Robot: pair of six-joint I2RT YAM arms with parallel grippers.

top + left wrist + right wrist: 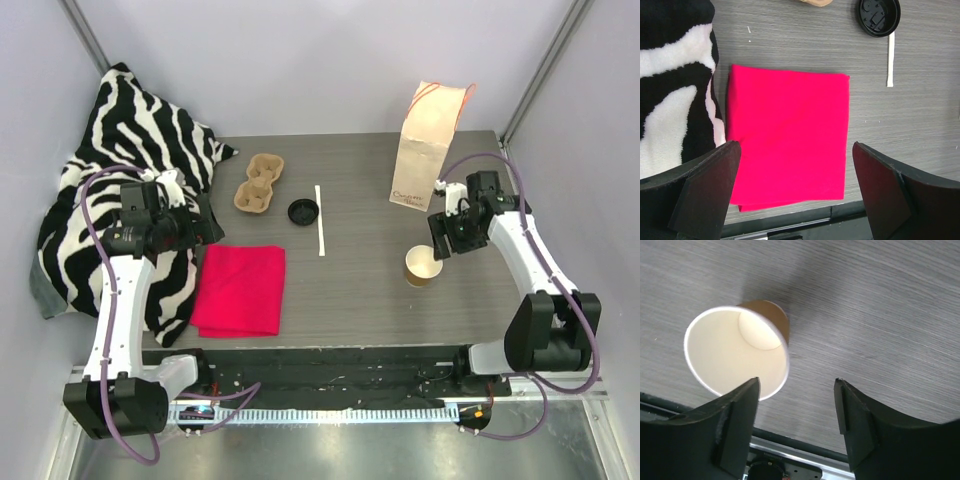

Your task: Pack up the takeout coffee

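Cup [423, 266] stands upright, lidless, at four o'clock on the desk [360, 275]; its black lid [303, 211] lies at ten o'clock from it. Right pincer [797, 390] hangs over the rim, jaws partly apart, gripping nothing. Left pincer [795, 192] gapes wide above a pink cloth [790, 135].

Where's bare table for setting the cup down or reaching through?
Widest bare patch: mid-table, between the white stick, kraft bag and paper cup. Also the back strip between pulp carrier and bag. Crowded left: zebra blanket, pink cloth, black lid.
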